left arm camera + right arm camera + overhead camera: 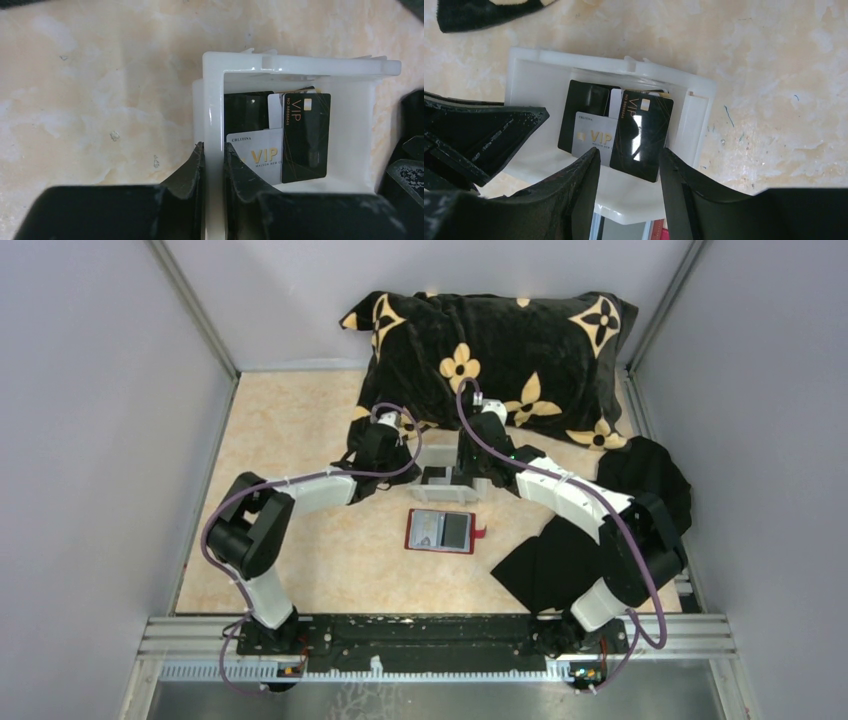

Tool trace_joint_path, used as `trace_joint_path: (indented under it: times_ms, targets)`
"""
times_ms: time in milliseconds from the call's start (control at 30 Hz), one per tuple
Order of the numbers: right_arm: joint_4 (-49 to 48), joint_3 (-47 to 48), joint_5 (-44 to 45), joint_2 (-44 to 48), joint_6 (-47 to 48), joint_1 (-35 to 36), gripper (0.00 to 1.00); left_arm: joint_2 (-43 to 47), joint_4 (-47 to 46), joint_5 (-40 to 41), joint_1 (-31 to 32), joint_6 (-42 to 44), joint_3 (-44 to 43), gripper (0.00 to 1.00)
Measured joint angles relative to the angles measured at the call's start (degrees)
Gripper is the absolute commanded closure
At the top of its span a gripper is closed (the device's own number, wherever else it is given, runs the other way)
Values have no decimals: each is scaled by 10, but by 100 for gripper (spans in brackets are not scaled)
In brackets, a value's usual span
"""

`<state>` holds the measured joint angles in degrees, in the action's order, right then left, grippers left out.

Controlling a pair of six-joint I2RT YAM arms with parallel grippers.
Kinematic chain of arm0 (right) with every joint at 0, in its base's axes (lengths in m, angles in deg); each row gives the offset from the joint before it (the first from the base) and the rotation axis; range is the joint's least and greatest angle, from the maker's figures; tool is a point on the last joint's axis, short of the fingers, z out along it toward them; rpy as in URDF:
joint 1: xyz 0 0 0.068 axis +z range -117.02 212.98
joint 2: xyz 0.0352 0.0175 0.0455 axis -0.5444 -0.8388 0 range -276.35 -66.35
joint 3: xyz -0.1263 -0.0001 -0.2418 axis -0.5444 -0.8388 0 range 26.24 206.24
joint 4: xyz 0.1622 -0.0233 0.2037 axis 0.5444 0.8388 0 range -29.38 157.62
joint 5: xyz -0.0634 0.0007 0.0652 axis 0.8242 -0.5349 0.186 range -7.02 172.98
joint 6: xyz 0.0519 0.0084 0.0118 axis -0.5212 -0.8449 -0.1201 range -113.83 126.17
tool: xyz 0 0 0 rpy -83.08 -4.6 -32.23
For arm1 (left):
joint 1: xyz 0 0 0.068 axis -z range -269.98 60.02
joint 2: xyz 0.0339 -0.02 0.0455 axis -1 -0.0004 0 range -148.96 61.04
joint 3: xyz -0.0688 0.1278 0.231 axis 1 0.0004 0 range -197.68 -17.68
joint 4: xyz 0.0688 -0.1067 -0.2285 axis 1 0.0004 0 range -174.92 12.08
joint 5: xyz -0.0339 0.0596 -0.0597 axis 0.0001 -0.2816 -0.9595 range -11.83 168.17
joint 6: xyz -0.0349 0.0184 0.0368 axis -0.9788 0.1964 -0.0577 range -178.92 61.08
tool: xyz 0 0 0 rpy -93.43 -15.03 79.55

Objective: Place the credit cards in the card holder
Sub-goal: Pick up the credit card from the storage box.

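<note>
Left gripper [213,150] is clamped on the left wall of the white tray [300,65], apparently to steady it. The credit cards [260,155] are stacked inside, long axes pointing away from the fingers. Right gripper [629,152] is spread open above the near short edge of the black VIP card [641,130], so it is judged the picking arm; the card holder [441,531] is laid open on the table [300,540], just base-side of the tray.

a pale marbled table [290,440] carries a black flowered pillow [500,350] along its far side. a white tray [300,65] sits mid-table, the open red card holder [440,531] lies just nearer, and a black cloth [560,560] lies near right.
</note>
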<state>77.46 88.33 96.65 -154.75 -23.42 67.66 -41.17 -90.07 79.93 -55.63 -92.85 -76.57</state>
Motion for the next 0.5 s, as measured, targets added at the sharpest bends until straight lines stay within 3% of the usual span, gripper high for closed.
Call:
trace_joint_path:
  times_ms: [233,500]
  targets:
    - [-24,-2,-8,0,-3,0,53,51,-188,43,9,5,135,100]
    - [-79,-6,-43,-8,-11,0,51,68,-412,162,72,72,257,100]
